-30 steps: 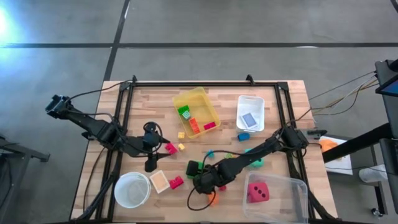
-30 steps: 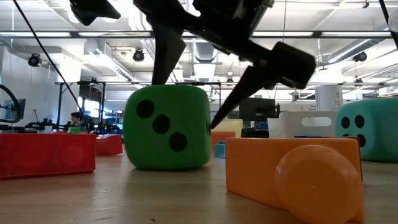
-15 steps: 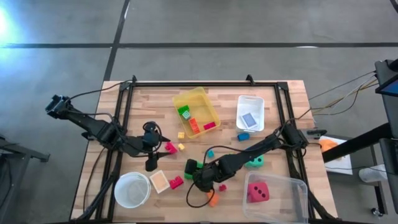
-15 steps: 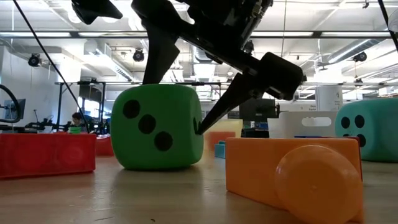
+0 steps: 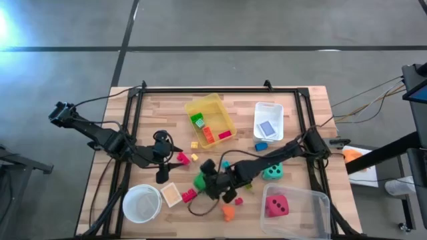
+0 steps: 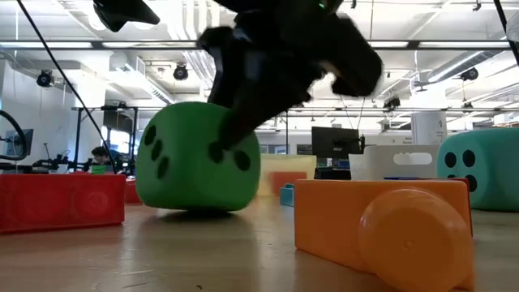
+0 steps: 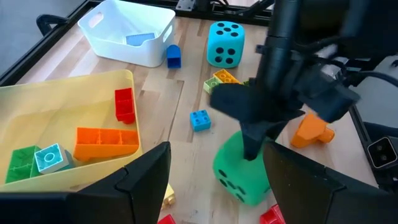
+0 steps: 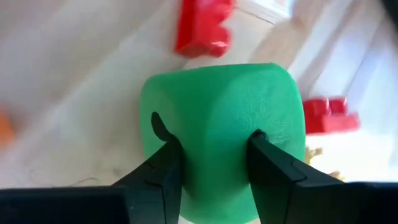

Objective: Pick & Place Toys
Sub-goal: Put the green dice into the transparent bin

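Green die (image 5: 200, 180) is sitting mid-table, front of centre, tipped in the low view with its base seemingly just touching the table (image 5: 300, 107); right gripper (image 5: 208, 181) is closing on it, both fingertips over its near part in the right wrist view, so the step in hand looks like the grasp closing, lift barely starting if at all. Next move probably calls for a clean lift and a carry to a bin; which one the frames are not telling, though the clear bin (image 5: 319, 200) is already holding the pink-red die (image 5: 276, 205) and the teal die (image 5: 271, 172) is lying just beside that arm. Small blocks are crowding around: red block (image 5: 189, 195), orange block (image 5: 228, 213), so the lift needs to clear them. Left gripper (image 5: 162, 175) is waiting near the left side, jaws standing open, holding nothing. The right arm is covering most of the green die from above, and its fingertips are blurring in the low view.
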Motion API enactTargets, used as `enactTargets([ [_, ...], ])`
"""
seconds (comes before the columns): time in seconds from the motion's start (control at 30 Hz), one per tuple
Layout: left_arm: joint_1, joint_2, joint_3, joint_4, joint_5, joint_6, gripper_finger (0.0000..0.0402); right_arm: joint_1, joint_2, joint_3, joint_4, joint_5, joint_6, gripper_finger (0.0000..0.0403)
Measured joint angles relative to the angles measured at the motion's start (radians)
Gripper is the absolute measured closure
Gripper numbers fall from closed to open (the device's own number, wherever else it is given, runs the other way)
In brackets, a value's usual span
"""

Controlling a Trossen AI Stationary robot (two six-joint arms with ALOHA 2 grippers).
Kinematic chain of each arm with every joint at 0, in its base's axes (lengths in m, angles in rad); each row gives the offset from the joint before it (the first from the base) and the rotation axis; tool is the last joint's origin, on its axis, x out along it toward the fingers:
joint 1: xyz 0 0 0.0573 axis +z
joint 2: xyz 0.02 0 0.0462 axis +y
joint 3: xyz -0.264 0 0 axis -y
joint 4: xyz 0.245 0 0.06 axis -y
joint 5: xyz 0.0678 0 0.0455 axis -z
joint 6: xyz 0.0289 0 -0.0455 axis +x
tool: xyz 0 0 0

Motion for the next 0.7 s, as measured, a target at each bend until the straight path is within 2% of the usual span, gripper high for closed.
enactTargets([
  [0.1, 0.0, 0.0, 0.0, 0.0, 0.0, 0.0, 0.0144, 0.004, 0.0, -0.001, 0.027, 0.001, 0.174, 0.0285],
  [0.3, 0.0, 0.0, 0.0, 0.0, 0.0, -0.004, 0.0144, 0.008, 0.001, -0.002, 0.051, 0.016, 0.392, 0.0292],
  [0.7, 0.0, 0.0, 0.0, -0.001, 0.001, -0.007, 0.0144, 0.015, -0.042, -0.004, 0.024, 0.03, 0.577, 0.0298],
])
